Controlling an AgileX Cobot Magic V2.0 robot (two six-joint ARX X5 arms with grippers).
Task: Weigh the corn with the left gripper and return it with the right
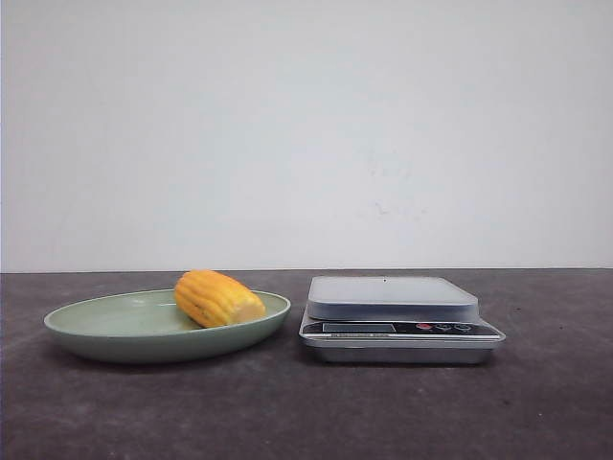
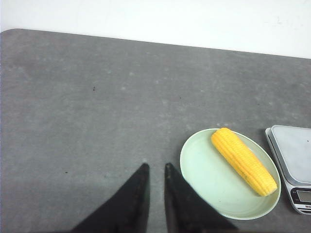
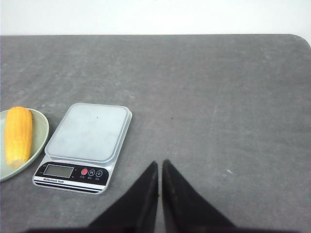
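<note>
The corn (image 1: pixel 218 298) lies on its side in a pale green plate (image 1: pixel 96 331), left of a silver kitchen scale (image 1: pixel 393 299) whose platform is bare. In the left wrist view the corn (image 2: pixel 243 160) lies across the plate (image 2: pixel 204 170), beside and apart from my left gripper (image 2: pixel 156 166). That gripper hangs above bare table, empty, its jaws drawn together to a narrow slit. My right gripper (image 3: pixel 160 162) is shut and empty over the table, beside the scale (image 3: pixel 90 131). The corn (image 3: pixel 18 136) shows at that view's edge. Neither gripper shows in the front view.
A white wall stands behind the dark grey table (image 1: pixel 306 412). The scale's display and buttons (image 1: pixel 397 328) face the front. The scale's corner (image 2: pixel 294 155) shows in the left wrist view, past the plate. The table's rounded far corners show in both wrist views.
</note>
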